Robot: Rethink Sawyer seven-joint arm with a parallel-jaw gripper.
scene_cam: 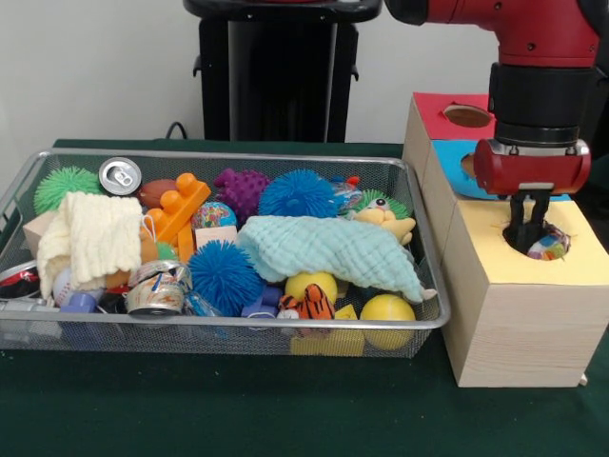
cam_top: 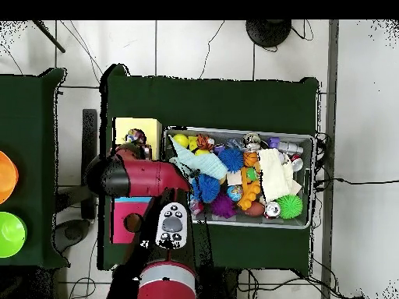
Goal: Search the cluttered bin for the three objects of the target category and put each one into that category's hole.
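Looks like the drop-off step: gripper point(scene_cam: 529, 233) parked right over the round hole in the yellow-topped box point(scene_cam: 519, 314), tips dipping into the opening. Fingers point(scene_cam: 517, 217) close together, but honestly can't tell whether pinching anything or already let go. A colourful ball point(scene_cam: 550, 248) sitting in the hole, just beside and slightly below the tips, toward the right edge of the opening in the front view. Probably touching the tips, hard to say.

To do this bit well: stay centred over the hole, release only with the ball fully inside the rim, then lift straight up so nothing snags on the edge. No sideways drift, since the ball sits close to the rim and could hop out onto the box top.

Meanwhile, wire bin point(scene_cam: 228, 157) on the green surface point(scene_cam: 238, 409) packed with stuff: blue spiky balls point(scene_cam: 225, 274), a mint cloth point(scene_cam: 328, 249), a yellow ball point(scene_cam: 386, 309). Well apart from the gripper, so the next pick means a full swing back over.
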